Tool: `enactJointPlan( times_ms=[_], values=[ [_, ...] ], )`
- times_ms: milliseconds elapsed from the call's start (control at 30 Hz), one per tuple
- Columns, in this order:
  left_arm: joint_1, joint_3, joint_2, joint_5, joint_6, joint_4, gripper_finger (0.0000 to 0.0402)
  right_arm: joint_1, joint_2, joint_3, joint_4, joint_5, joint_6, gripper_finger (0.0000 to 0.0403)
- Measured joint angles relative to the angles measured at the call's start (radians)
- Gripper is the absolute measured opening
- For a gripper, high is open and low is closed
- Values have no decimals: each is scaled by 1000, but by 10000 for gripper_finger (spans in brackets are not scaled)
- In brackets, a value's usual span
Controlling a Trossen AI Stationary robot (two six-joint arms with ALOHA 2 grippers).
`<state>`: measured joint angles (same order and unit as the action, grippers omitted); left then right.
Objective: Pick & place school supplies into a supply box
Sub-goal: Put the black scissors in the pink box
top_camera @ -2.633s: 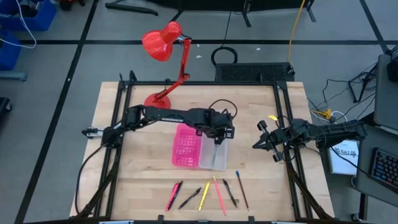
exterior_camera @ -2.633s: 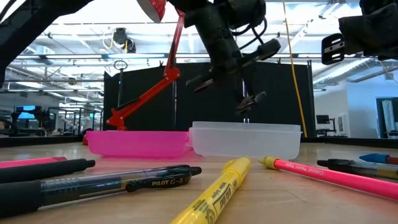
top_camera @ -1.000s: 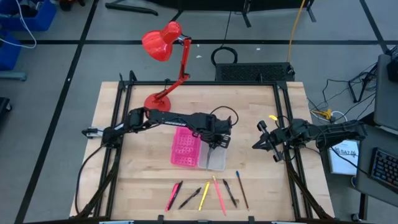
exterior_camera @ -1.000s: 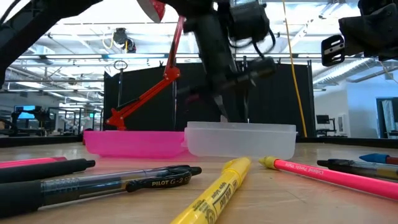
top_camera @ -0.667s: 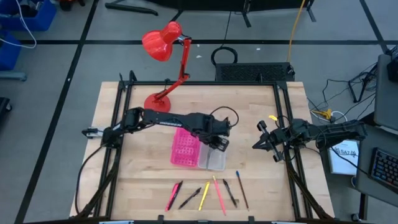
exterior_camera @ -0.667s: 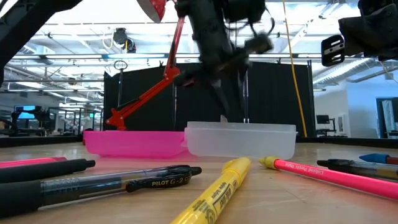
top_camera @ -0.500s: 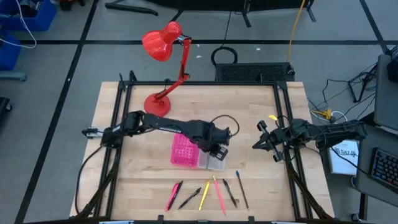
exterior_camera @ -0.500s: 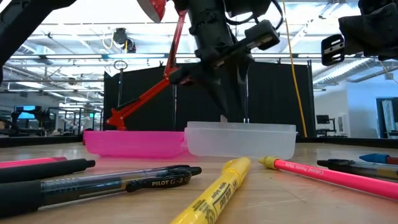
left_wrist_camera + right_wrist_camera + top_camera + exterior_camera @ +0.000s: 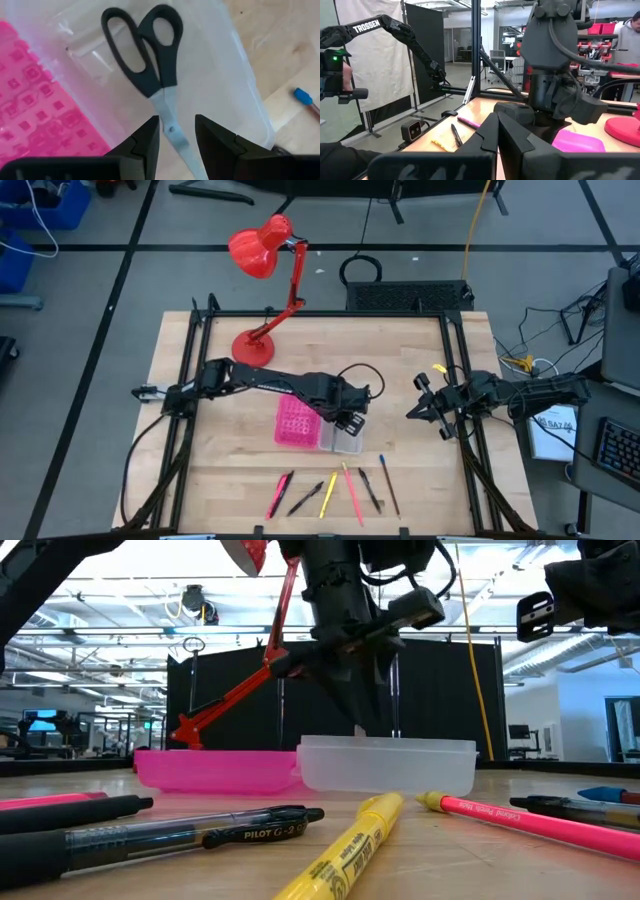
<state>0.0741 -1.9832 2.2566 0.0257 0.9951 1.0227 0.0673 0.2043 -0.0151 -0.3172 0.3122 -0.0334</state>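
Note:
The supply box lies open mid-table, its pink perforated half (image 9: 298,420) joined to the clear tray (image 9: 349,442). Dark-handled scissors (image 9: 150,60) lie tilted in the clear tray (image 9: 220,75), blade tip above its near rim. My left gripper (image 9: 345,420) hangs open above that tray, pointing down; its fingers stand on either side of the scissors' blade (image 9: 167,112) without touching it. In the low view the left gripper (image 9: 365,715) sits above the tray's rim (image 9: 390,745). Several pens and pencils (image 9: 330,492) lie in a row near the near edge. My right gripper (image 9: 415,410) waits shut at the right edge.
A red desk lamp (image 9: 262,255) stands at the table's far left, its base (image 9: 250,343) on the wood. A black frame rail (image 9: 462,395) runs along the right side. Bare wood lies between the box and the row of pens, and left of the pink half.
My left gripper has moved toward the table's near edge along the clear tray and turned a little about its own axis. It stays above the tray's rim. The box has shifted slightly left, and the pens have kept their places.

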Motion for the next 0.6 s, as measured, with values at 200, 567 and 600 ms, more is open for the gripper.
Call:
enactJointPlan(
  times_ms=[200,567,600],
  values=[
    [-8,0,11,0,0,37,129,0,0,0,0,0,0,0],
    [-8,10,35,-18,26,18,129,0,0,0,1,2,0,0],
    [-8,10,36,-24,30,18,129,0,0,0,1,2,0,0]
  ],
)
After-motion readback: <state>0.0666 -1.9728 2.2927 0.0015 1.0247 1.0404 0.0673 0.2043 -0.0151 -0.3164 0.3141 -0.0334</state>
